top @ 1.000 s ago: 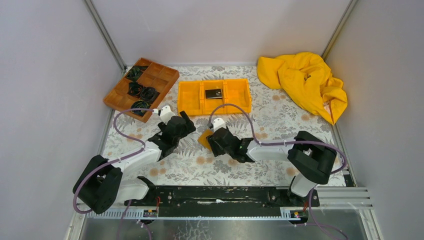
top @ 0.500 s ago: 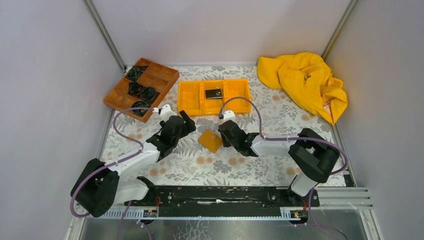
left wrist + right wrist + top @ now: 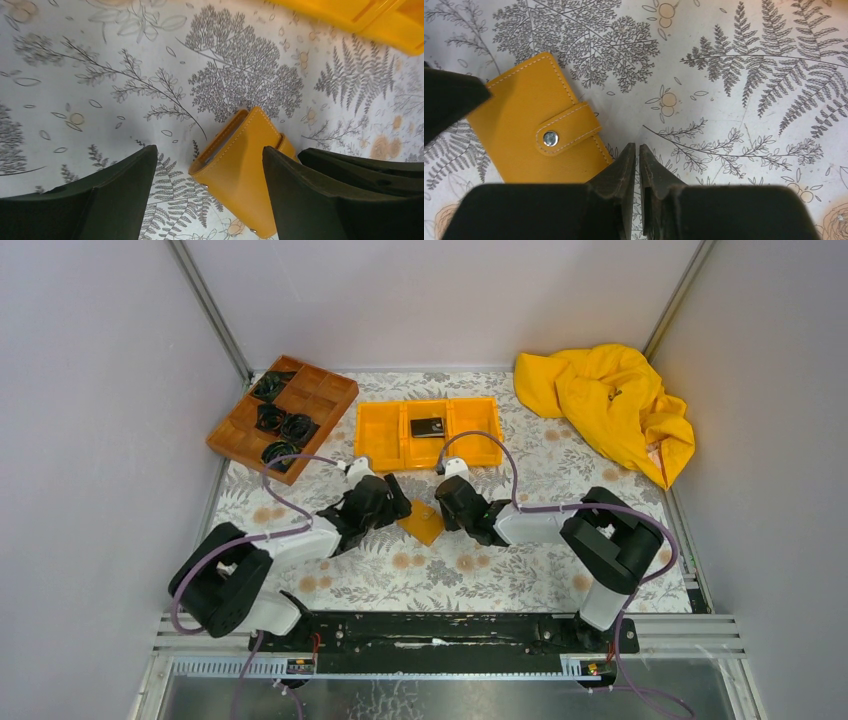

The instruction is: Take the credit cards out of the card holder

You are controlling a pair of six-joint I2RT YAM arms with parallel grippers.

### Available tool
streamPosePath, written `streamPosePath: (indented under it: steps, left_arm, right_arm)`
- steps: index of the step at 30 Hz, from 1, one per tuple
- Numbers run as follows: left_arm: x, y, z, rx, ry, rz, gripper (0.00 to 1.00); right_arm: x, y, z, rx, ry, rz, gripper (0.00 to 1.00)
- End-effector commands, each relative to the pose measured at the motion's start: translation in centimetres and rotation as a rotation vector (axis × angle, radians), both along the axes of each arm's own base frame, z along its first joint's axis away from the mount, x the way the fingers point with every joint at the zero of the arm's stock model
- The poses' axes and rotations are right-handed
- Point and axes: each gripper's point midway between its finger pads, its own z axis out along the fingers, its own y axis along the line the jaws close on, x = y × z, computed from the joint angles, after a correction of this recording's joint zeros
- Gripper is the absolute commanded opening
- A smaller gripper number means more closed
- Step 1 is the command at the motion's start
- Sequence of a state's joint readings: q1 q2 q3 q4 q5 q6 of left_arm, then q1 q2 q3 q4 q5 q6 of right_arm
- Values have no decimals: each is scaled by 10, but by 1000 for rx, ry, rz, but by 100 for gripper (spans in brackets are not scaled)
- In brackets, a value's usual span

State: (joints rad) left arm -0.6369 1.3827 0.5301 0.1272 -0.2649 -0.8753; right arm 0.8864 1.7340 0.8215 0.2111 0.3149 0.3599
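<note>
R hand (image 3: 638, 155) pulled off card holder (image 3: 421, 521), backed to its 3 o'clock, clenched empty; L hand (image 3: 398, 508) moved in at 9 o'clock, spread wide. Holder on worktop (image 3: 520, 570), not yet opened; L likely takes over

Wooden divided tray (image 3: 325, 392) holding black coils (image 3: 285, 427), orange three-compartment bin (image 3: 378, 435), crumpled yellow cloth (image 3: 605, 400), fern-print tablecloth (image 3: 500, 580)

pretty sure it's a robotics lab test cell. plain grey panels (image 3: 90, 440) wall in both arms (image 3: 310, 535), metal corner posts (image 3: 208, 310) stand beyond them, a black mounting rail (image 3: 440, 632) sits at their bases, fern-print cloth (image 3: 520, 570) underneath.
</note>
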Motion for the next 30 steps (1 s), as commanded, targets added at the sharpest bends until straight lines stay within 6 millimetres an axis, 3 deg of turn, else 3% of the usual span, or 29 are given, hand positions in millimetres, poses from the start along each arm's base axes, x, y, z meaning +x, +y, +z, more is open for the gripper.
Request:
streamPosePath:
  steps: [1,7,14,18,21,26,28,30]
  left_arm:
    - [9,-26,7,-80,-1,-37,85]
    - [12,-23,3,-56,3,-23,85]
    - [19,-12,3,-4,-6,4,87]
    - [22,-7,3,-7,-2,14,87]
    - [23,-4,4,8,-8,16,87]
    - [24,-8,16,43,-47,-73,87]
    - [22,-4,18,66,-52,-75,79]
    - [17,1,14,81,-46,-82,57]
  right_arm:
    - [-1,11,22,74,-18,35,15]
    - [-20,23,9,128,70,110,15]
    - [-38,38,8,244,139,144,11]
    - [-36,33,12,239,117,133,11]
    - [-32,28,25,241,68,122,11]
    - [-25,20,35,236,-8,111,26]
    - [-23,17,38,228,-40,112,36]
    - [-19,13,39,207,-61,106,40]
